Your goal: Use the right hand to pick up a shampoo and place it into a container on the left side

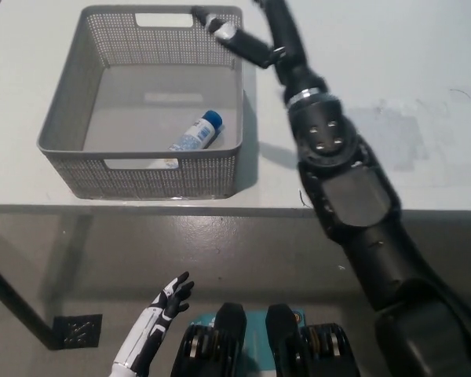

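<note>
Lying flat in basket (pixel 63 133): shampoo (pixel 195 132), apparently placed. Hovering empty, spread wide over far rim: right hand (pixel 255 35). Idling low, fingers apart: left hand (pixel 166 302).

1 shampoo bottle (pixel 195 132), 1 grey basket (pixel 63 118), 2 robot hands.

A shampoo bottle (pixel 195 133) lies in the grey basket (pixel 71 102); the right hand (pixel 247 35) hovers above with fingers spread.
</note>
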{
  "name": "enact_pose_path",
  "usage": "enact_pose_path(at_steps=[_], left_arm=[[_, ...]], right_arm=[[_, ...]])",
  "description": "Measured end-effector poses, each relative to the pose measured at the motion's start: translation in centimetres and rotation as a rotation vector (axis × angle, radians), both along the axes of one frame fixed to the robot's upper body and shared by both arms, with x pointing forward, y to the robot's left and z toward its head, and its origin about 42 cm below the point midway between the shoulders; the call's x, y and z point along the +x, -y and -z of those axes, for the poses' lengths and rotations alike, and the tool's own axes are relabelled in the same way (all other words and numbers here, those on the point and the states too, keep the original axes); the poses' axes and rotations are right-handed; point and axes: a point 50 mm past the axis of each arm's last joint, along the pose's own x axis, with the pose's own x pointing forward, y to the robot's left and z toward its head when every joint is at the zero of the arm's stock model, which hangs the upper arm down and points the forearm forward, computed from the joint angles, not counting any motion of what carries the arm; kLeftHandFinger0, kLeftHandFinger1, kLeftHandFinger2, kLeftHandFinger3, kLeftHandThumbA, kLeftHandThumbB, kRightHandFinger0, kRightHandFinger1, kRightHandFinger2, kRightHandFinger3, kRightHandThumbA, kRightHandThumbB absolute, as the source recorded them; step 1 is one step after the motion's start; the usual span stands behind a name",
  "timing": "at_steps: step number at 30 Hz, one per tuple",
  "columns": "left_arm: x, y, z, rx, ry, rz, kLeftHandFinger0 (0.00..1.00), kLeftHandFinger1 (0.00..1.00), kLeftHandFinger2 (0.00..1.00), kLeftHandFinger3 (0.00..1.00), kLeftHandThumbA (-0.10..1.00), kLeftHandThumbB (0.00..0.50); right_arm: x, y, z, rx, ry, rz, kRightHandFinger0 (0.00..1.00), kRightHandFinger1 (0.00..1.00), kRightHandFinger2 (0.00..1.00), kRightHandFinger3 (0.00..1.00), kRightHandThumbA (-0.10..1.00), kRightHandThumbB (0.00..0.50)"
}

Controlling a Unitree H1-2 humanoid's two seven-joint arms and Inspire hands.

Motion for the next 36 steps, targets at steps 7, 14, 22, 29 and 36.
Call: enact_pose_path(at_steps=[7,14,22,29,36], left_arm=[[-0.3,-0.1,0.3,0.001,-0.014,-0.004,1.0,1.0,1.0,1.0,1.0,0.144],[-0.6,-0.2,0.5,-0.001,-0.024,-0.011,1.0,1.0,1.0,1.0,1.0,0.151],[-1.1,-0.9,0.8,-0.003,-0.035,-0.033,1.0,1.0,1.0,1.0,1.0,0.155],[-1.1,-1.3,0.8,-0.012,-0.035,-0.046,1.0,1.0,1.0,1.0,1.0,0.119],[-0.4,-1.8,0.3,-0.023,-0.014,-0.065,1.0,1.0,1.0,1.0,1.0,0.156]], right_arm=[[-3.1,4.8,0.7,0.039,0.071,0.048,1.0,1.0,1.0,1.0,0.96,0.376],[-8.8,11.4,5.6,0.054,0.061,0.129,1.0,1.0,1.0,1.0,0.94,0.353],[-21.3,17.6,16.8,0.051,-0.159,0.214,1.0,1.0,1.0,1.0,0.98,0.336],[-31.6,18.9,25.5,0.081,-0.427,0.25,1.0,1.0,1.0,1.0,1.0,0.348],[-34.3,18.0,26.9,0.122,-0.458,0.213,1.0,1.0,1.0,1.0,1.0,0.387]])
